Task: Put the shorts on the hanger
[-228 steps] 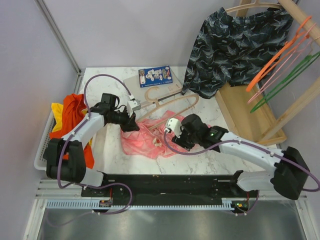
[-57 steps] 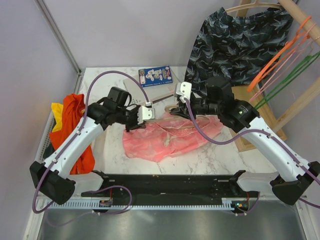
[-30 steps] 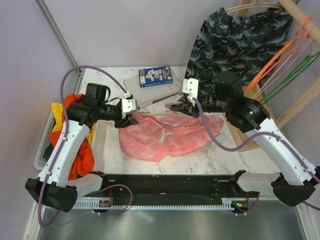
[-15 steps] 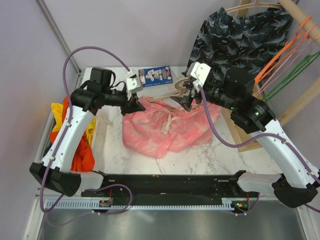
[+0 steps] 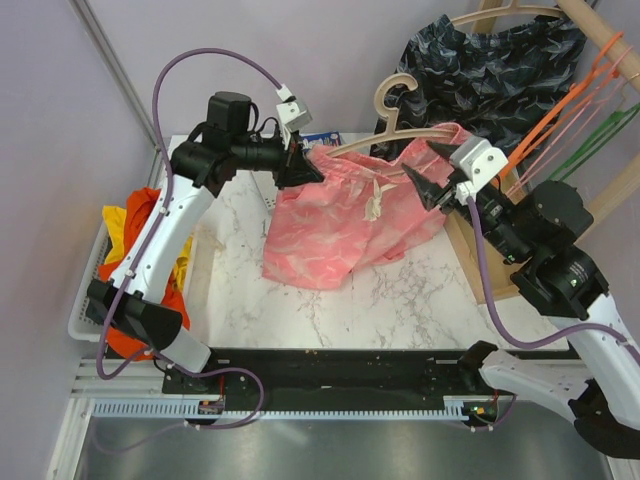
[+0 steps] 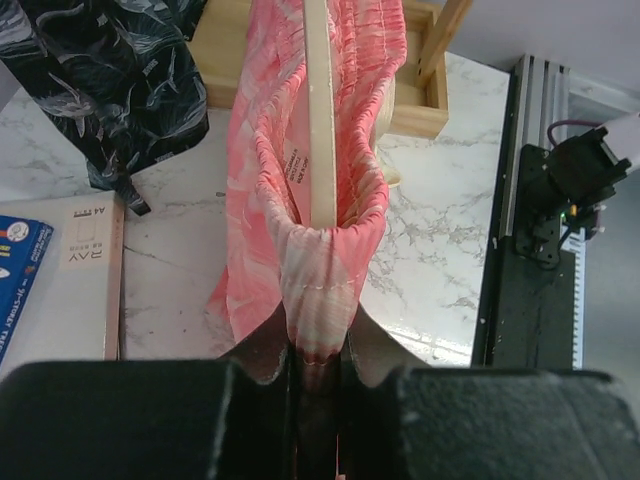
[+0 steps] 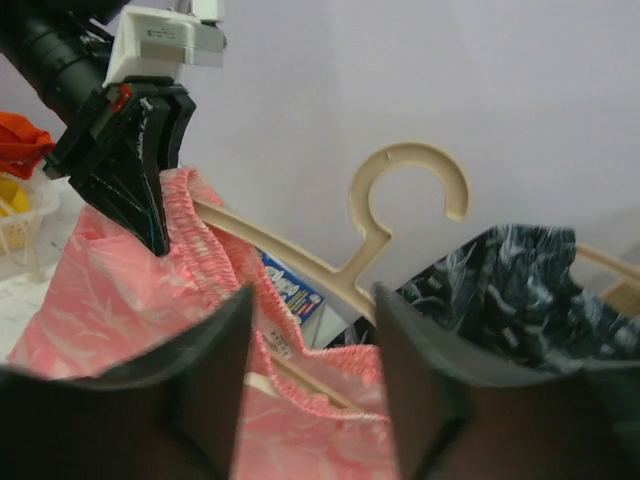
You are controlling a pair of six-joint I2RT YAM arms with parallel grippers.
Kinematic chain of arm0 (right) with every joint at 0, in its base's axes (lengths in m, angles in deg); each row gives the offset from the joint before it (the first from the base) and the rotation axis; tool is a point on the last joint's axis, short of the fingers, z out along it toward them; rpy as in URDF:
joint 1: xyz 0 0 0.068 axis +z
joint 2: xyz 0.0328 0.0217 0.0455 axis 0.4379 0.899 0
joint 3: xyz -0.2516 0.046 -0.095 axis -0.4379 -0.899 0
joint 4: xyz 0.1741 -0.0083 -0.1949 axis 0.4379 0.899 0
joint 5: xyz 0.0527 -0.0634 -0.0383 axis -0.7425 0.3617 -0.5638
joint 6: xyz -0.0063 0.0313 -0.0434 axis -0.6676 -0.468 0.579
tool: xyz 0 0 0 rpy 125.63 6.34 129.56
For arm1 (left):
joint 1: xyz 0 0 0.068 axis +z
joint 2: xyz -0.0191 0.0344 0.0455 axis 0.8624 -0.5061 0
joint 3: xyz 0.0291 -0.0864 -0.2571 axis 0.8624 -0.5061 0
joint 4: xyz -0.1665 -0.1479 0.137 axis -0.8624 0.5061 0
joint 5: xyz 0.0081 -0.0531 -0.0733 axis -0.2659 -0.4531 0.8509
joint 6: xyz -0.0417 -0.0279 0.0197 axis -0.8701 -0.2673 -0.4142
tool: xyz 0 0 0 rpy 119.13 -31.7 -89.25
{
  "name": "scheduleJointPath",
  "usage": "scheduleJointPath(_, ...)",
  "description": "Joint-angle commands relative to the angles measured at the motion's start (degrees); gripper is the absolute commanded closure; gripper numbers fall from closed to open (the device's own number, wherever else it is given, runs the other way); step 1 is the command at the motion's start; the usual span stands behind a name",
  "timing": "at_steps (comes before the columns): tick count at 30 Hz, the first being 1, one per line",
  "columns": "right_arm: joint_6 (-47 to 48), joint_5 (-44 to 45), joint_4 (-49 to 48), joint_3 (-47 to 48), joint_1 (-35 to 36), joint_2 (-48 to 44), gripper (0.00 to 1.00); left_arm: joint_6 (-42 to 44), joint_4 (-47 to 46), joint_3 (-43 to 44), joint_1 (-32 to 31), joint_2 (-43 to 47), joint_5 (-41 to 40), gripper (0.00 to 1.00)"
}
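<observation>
The salmon-pink shorts (image 5: 340, 220) hang in the air over the table, their elastic waist stretched over the beige hanger (image 5: 385, 100), whose hook points up. My left gripper (image 5: 303, 168) is shut on the left end of the waistband, with the hanger bar (image 6: 320, 120) running away from the jaws inside the shorts (image 6: 320, 260). My right gripper (image 5: 425, 185) is at the shorts' right side. In the right wrist view its fingers (image 7: 312, 295) stand wide apart, with the waistband (image 7: 110, 290) and the hanger (image 7: 358, 205) beyond them.
Dark navy shorts (image 5: 470, 70) hang on the wooden rack (image 5: 600, 40) at the back right, beside an orange hanger (image 5: 560, 115) and a green hanger (image 5: 570, 165). A basket with an orange-red garment (image 5: 140, 250) stands at the left. A blue booklet (image 6: 25, 250) lies at the back.
Both arms have risen and lifted the hanger with the shorts off the table. The shorts now hang free. My right gripper has moved right, from near the hook to the shorts' right side.
</observation>
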Motion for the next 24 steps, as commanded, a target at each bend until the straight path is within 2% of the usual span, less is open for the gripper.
scheduleJointPath(1, -3.40, 11.28, 2.51, -3.15, 0.17, 0.99, 0.50, -9.44, -8.32, 1.45, -0.27, 0.92, 2.27, 0.98)
scheduleJointPath(2, -9.43, 9.38, 3.48, -2.55, 0.09, 1.78, 0.46, -10.33, -9.37, -0.30, -0.27, 1.70, 2.10, 0.98)
scheduleJointPath(3, -12.53, 7.36, 3.58, -2.45, 0.17, 1.88, 0.39, -11.73, -12.25, -1.53, -0.27, 2.32, 1.75, 0.98)
scheduleJointPath(4, -15.35, 5.16, 2.19, -2.54, 0.17, 1.79, 0.35, -14.35, -13.93, -2.59, -0.35, 2.94, 1.40, 0.98)
scheduleJointPath(6, -22.54, 1.11, -3.50, -4.47, 0.17, 1.61, 0.31, -16.30, -16.23, -5.41, -0.88, 4.70, 0.69, 0.98)
scheduleJointPath(8, -26.34, 0.92, -4.24, -2.56, 0.09, 4.75, 0.30, -17.36, -18.25, -7.16, -2.11, 5.66, -0.54, 0.98)
scheduleJointPath(9, -28.45, 3.62, -3.02, -0.97, 0.09, 6.61, 0.27, -18.41, -18.52, -7.52, -2.37, 5.84, -0.45, 0.98)
scheduleJointPath(10, -34.47, 5.56, -1.45, 0.96, 0.17, 8.54, 0.28, -19.38, -19.13, -7.87, -2.81, 6.10, -0.89, 0.98)
scheduleJointPath(12, -39.69, 6.02, 0.67, 5.54, 0.17, 13.03, 0.27, -20.26, -20.80, -9.80, -3.08, 7.24, -1.15, 0.98)
scheduleJointPath(13, -48.33, 10.28, 0.68, 5.98, 0.26, 14.35, 0.28, -20.96, -22.11, -10.85, -3.25, 7.51, -1.76, 0.98)
scheduleJointPath(15, -55.77, 13.38, 1.64, 6.25, 0.44, 15.67, 0.35, -21.32, -22.65, -11.47, -3.26, 8.04, -1.95, 0.98)
scheduleJointPath(16, -60.94, 14.79, 1.82, 5.81, 0.52, 16.11, 0.34, -21.84, -23.09, -11.83, -3.26, 8.30, -2.12, 0.98)
scheduleJointPath(19, -63.00, 13.22, 0.68, 5.02, 0.61, 17.43, 0.34, -23.16, -24.14, -12.10, -3.34, 8.39, -2.12, 0.98)
scheduleJointPath(21, -61.88, 13.23, -0.11, 4.84, 0.79, 17.52, 0.30, -23.87, -24.67, -11.92, -3.34, 8.39, -2.47, 0.98)
scheduleJointPath(24, -64.76, 17.52, 0.67, 4.49, 0.88, 17.35, 0.26, -24.13, -25.55, -12.09, -3.34, 8.57, -2.91, 0.98)
